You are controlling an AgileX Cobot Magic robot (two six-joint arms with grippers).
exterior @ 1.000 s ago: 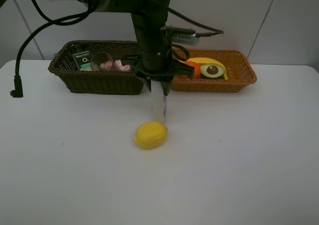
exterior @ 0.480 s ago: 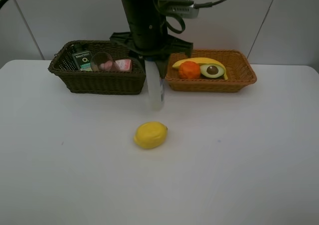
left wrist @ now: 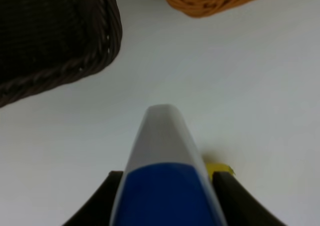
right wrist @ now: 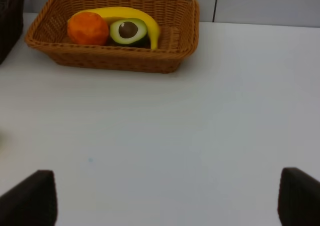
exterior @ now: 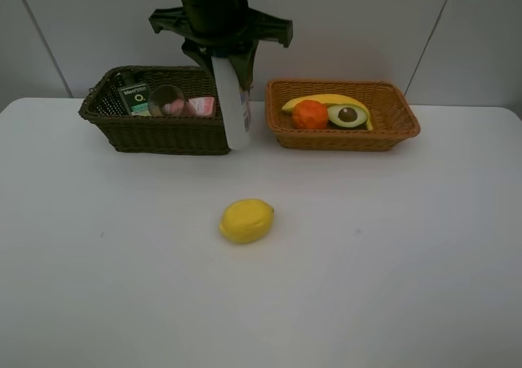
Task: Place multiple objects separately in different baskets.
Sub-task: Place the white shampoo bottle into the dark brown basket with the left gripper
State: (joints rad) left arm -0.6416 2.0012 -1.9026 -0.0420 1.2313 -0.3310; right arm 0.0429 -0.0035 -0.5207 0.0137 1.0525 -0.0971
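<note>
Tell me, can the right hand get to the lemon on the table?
Probably yes. The right hand is open and holds nothing, and the lemon lies alone on bare table, with nothing over it.

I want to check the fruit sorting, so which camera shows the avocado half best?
The right wrist view: the avocado half lies close and unblocked in the orange basket. The exterior high view shows it smaller. The left wrist view misses it.

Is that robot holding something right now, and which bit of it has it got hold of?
Yes: the left gripper holds the tall white bottle by its blue-capped top end, the body hanging below. The right gripper holds nothing; its fingers stand wide apart.
</note>
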